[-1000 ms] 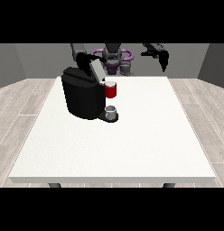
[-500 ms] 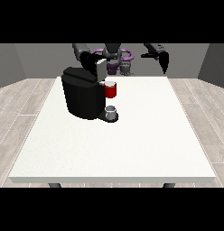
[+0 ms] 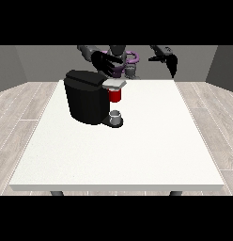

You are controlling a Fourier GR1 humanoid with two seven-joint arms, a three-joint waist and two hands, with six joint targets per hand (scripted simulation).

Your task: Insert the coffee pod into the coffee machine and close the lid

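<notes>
While the open hand (image 3: 105,61) at the view's left is hovering over the machine (image 3: 86,96), the lid (image 3: 114,84) just below it looks shut.

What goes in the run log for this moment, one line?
hand at view's left: above coffee machine, fingers spread | hand at view's right: raised, off table | red thing at the machine: visible

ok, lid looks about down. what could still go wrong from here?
1. The hand at the view's left hangs right above the coffee machine; pulling back it might catch the machine's top.
2. A grey thing sits on the machine's base. If that is the pod, the lid may have closed without it.
</notes>
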